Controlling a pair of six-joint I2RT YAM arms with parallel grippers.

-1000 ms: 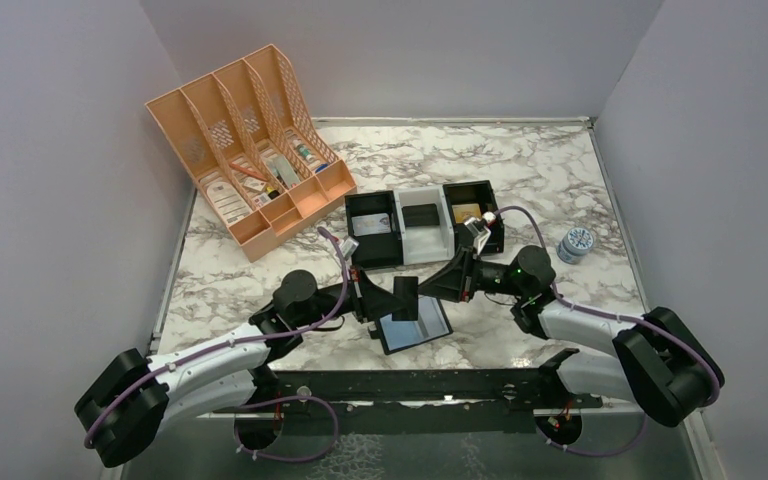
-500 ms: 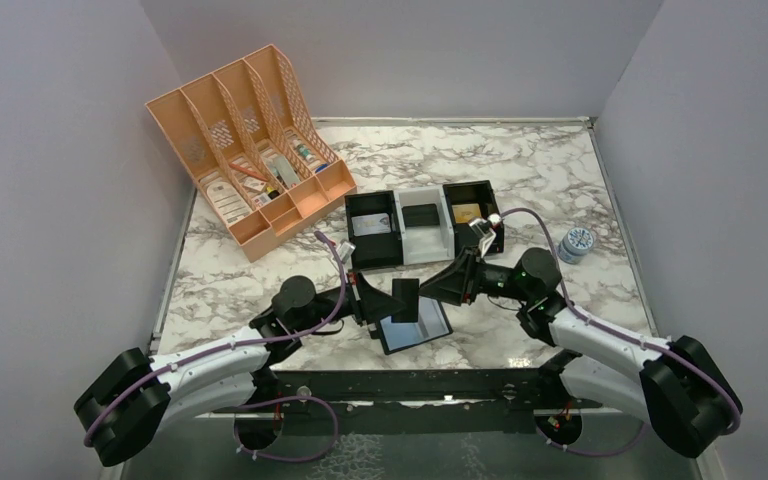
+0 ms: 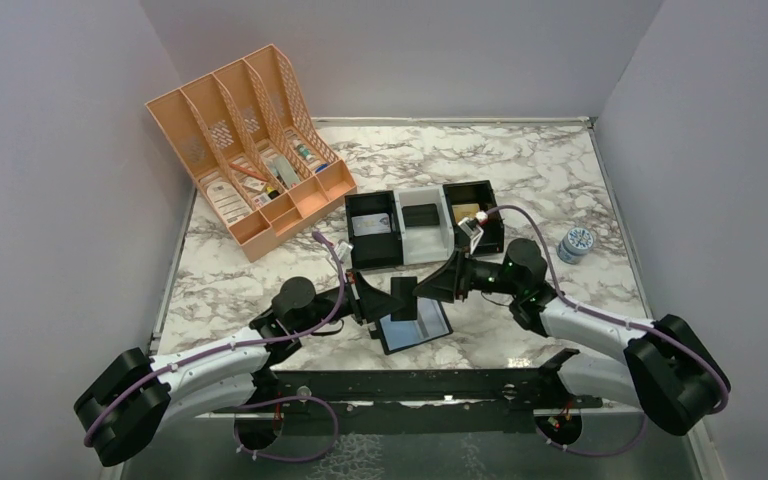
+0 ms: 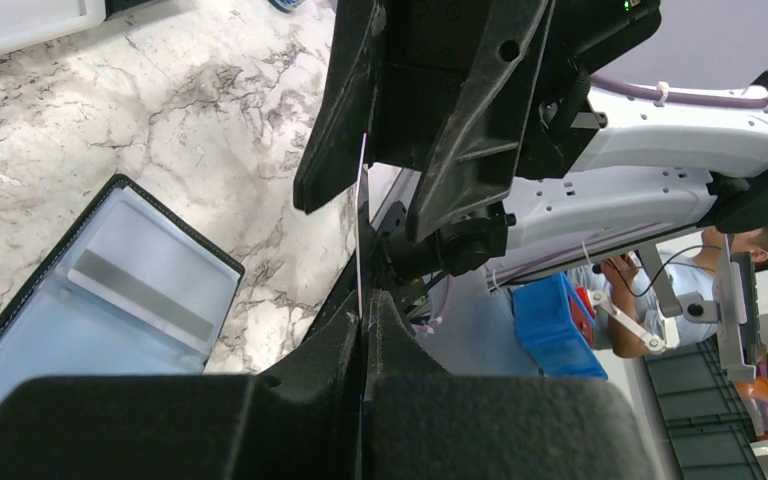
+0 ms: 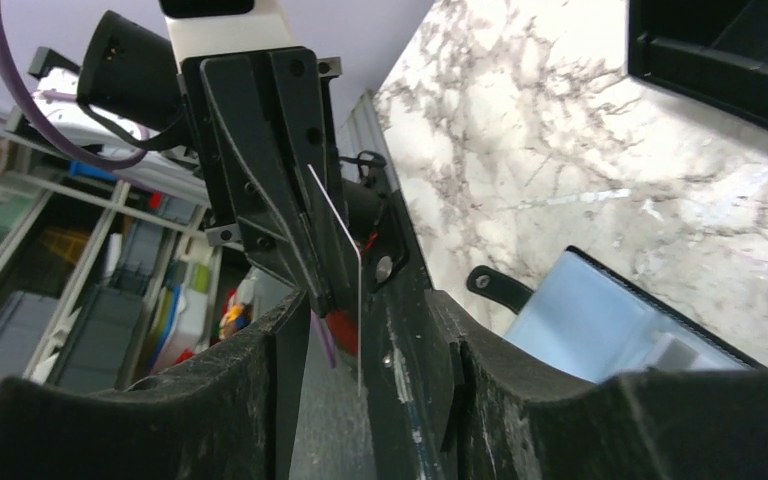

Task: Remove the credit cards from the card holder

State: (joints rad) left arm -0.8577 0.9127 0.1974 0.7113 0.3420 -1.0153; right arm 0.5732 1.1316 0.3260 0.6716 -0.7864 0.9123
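One card (image 3: 406,300) is out, pinched upright in the clamped left gripper (image 3: 388,298) and standing between the spread fingers of the right gripper (image 3: 426,290), with the open holder (image 3: 420,332) lying just below both; whether its slots hold more cannot be told.

No text, brand or number can be read in any view. The print on the small jar (image 3: 577,242) is too tiny to make out, and papers in the peach rack (image 3: 250,150) are blurred.

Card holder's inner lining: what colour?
The card holder lining is pale blue-grey with a black edge; best in the left wrist view.
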